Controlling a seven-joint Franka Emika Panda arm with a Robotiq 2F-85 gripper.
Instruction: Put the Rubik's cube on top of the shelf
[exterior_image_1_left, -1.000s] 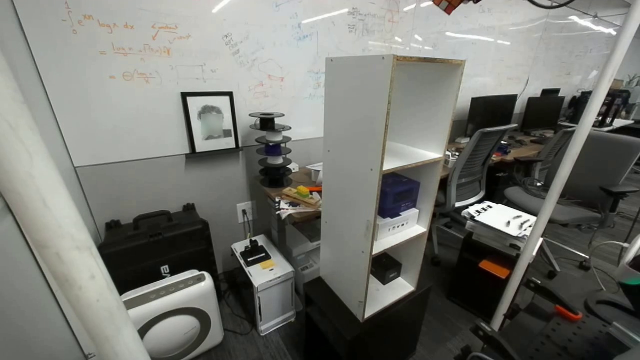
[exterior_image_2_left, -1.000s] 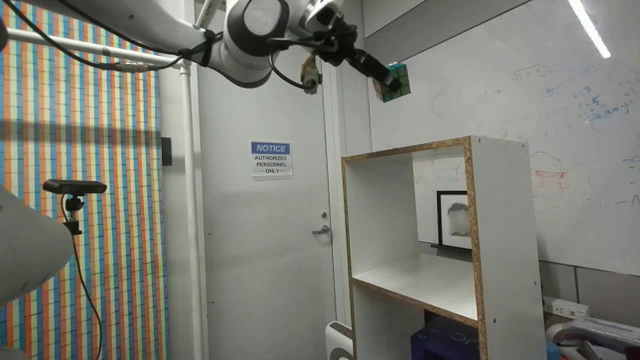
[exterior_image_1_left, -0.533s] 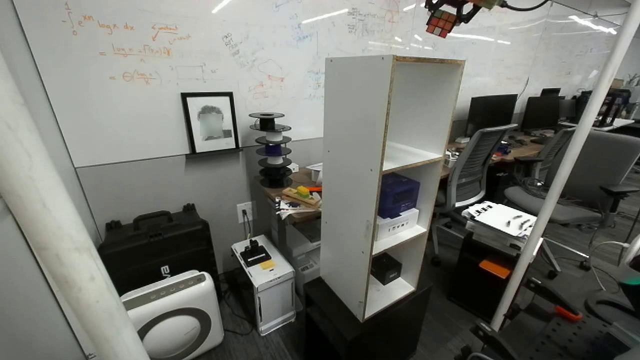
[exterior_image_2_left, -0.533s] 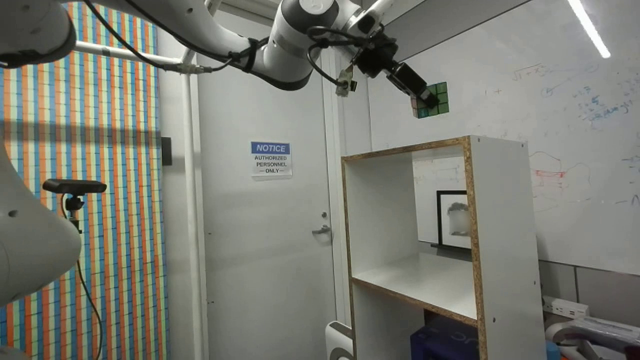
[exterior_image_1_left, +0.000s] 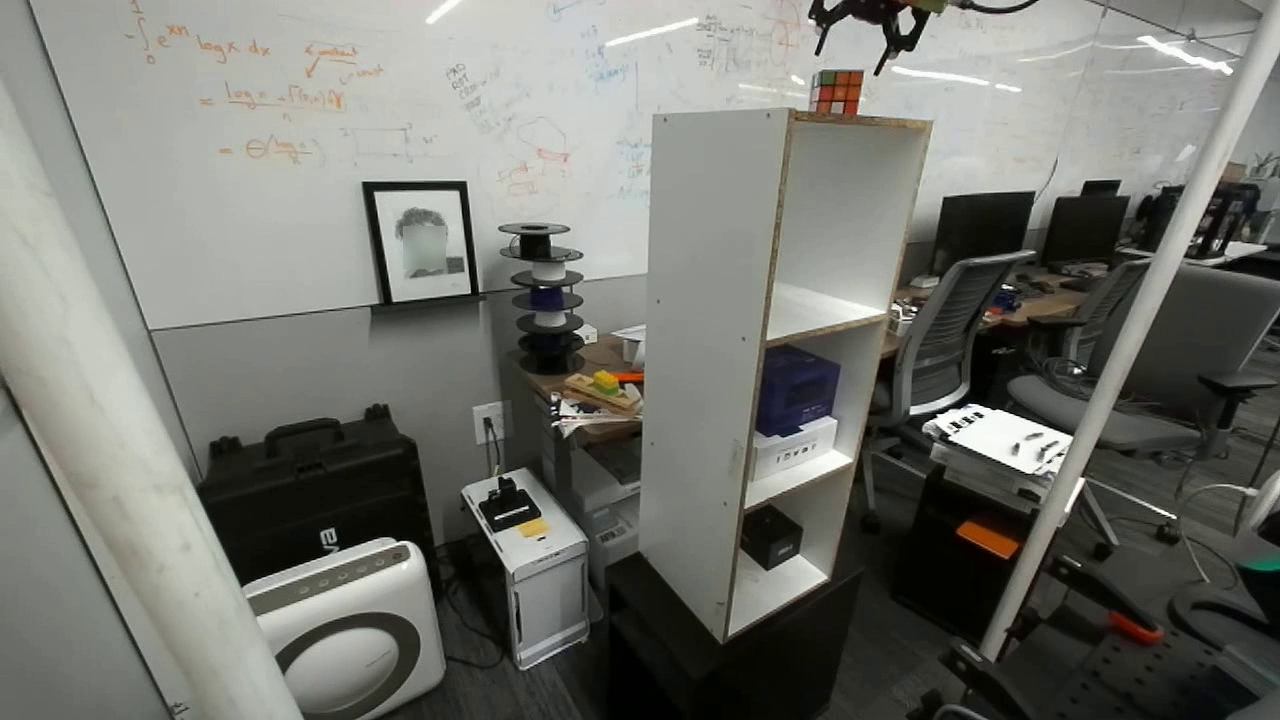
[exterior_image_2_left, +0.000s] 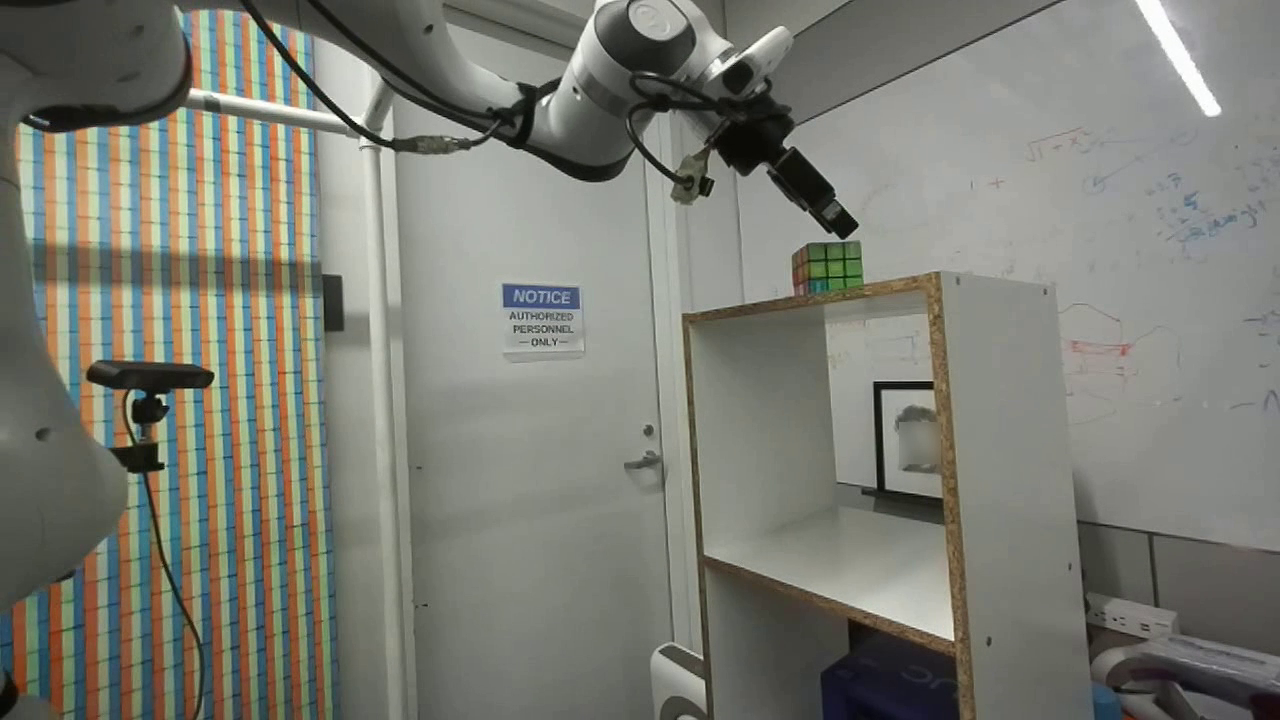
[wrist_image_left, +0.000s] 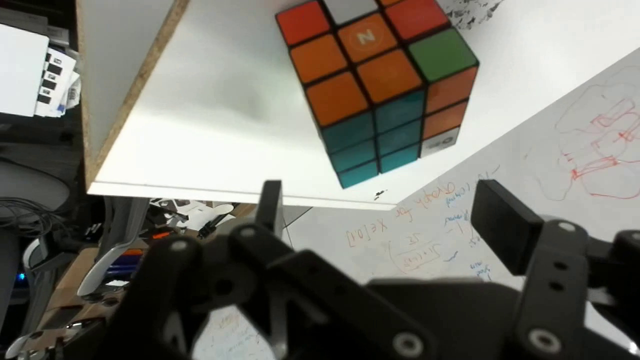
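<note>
The Rubik's cube (exterior_image_1_left: 836, 91) stands upright on the flat top of the white shelf (exterior_image_2_left: 1010, 420), as both exterior views show. From the wrist view, the cube (wrist_image_left: 357, 65) has orange, red and white squares on its upper face and teal ones on a side, with the white shelf top (wrist_image_left: 200, 145) bare around it. My gripper (exterior_image_1_left: 850, 61) hovers just above the cube, its fingers spread apart. Between the black finger pads (wrist_image_left: 506, 225) in the wrist view there is only a gap, and the cube lies beyond them, apart from both.
Lower compartments of the shelf hold a dark blue box (exterior_image_1_left: 798, 390) on a white box (exterior_image_1_left: 795, 450), and a small black box (exterior_image_1_left: 772, 537). A whiteboard (exterior_image_2_left: 1150, 200) rises behind the shelf. A white pole (exterior_image_1_left: 1130, 330) stands in front of the chairs.
The gripper carried the cube down and over the shelf, then let go of it. The cube now rests on the shelf top, and the fingers have opened and stand clear above it.
</note>
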